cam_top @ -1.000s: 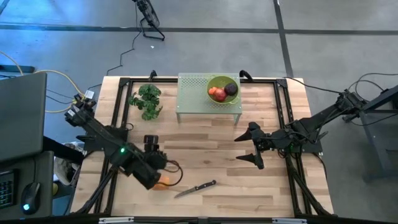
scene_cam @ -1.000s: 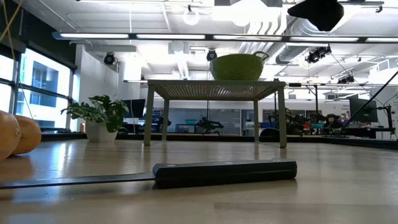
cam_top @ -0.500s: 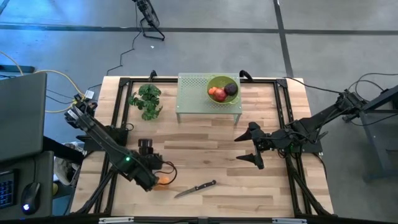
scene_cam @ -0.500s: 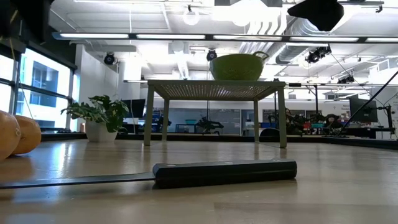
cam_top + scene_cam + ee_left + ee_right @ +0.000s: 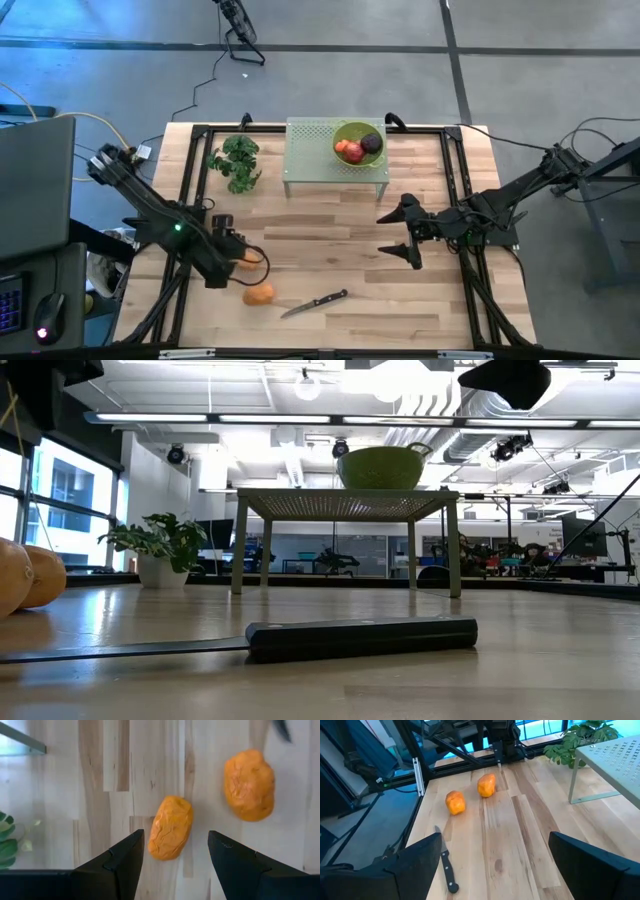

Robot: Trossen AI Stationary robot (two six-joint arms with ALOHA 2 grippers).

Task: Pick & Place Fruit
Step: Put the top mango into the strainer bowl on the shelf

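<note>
Two orange oval fruits lie on the wooden table near its left near corner. One sits just ahead of my open left gripper, between the lines of its fingers and untouched. The other lies apart, closer to the near edge. In the high view my left gripper hovers over the first orange. A red fruit and a dark purple one rest in a green bowl on a green perforated stand. My right gripper waits open at mid-table right.
A black-handled knife lies near the near edge, right of the oranges. A green leafy bunch sits at the far left. The perforated stand stands at the far middle. Bare wood stretches between the two arms.
My left gripper has drawn back from above the orange closer to the near edge, moving toward the table's far left, and now stands over the other orange. Both oranges have stayed where they were.
</note>
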